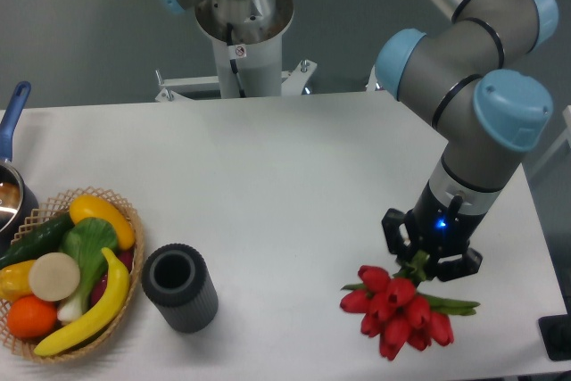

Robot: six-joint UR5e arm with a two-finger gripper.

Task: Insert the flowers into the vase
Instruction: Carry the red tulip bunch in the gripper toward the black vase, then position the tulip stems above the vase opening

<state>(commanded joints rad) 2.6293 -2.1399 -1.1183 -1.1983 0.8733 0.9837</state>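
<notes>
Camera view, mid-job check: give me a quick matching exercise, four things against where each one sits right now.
Things:
1. flowers
2. vase
3. wicker basket
4. blue-handled pot

Places:
A. far left table edge, partly cut off
B. front left, holding fruit and vegetables
C. just right of the basket, mouth empty
D. front right, stems in the gripper

Pairs: 1-D, 2-C, 3-B, 4-A

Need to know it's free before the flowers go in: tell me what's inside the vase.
The vase mouth shows only a dark hollow, with nothing sticking out. Its bottom is in shadow, so cannot be checked. The flowers are far right, in the gripper.
</notes>
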